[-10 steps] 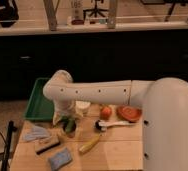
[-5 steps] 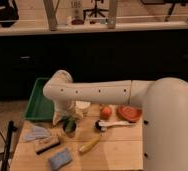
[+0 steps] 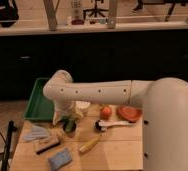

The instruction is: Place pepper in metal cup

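My gripper (image 3: 64, 118) hangs down from the white arm's wrist (image 3: 61, 90) at the table's back left. It is right over the metal cup (image 3: 70, 129), a small dark cylinder on the wooden table. The dark green pepper (image 3: 68, 122) shows just under the gripper, at the cup's mouth. The pepper is not held but rests in the cup. The cup's rim is partly hidden by the gripper.
A white cup (image 3: 82, 107) stands just behind the gripper and a green tray (image 3: 38, 102) lies at the back left. An orange fruit (image 3: 105, 112), a dark red bowl (image 3: 129, 113), a white utensil (image 3: 113, 124) and a yellow banana-like item (image 3: 89, 145) lie to the right. Cloths (image 3: 35, 133) and a brush (image 3: 47, 145) lie at the front left.
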